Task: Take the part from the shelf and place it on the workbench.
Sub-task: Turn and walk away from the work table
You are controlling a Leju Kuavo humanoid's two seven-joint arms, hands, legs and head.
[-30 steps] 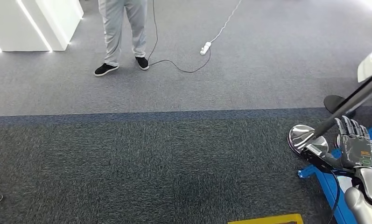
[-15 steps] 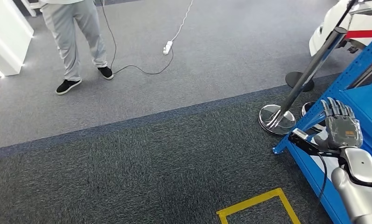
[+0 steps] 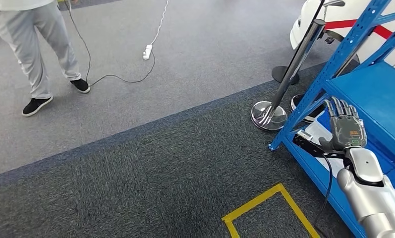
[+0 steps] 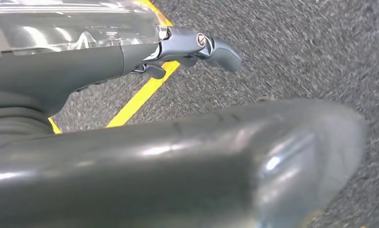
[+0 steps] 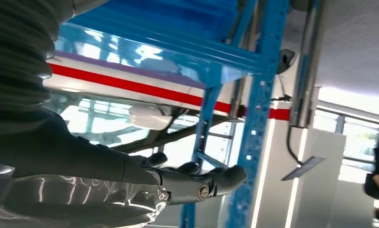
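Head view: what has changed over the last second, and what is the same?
The camera has turned toward the blue shelf, which now takes up the right side; the person, the power strip and the chrome post base have slid left in the picture. The right hand stays raised, fingers spread, holding nothing. The yellow floor marking shows more fully.
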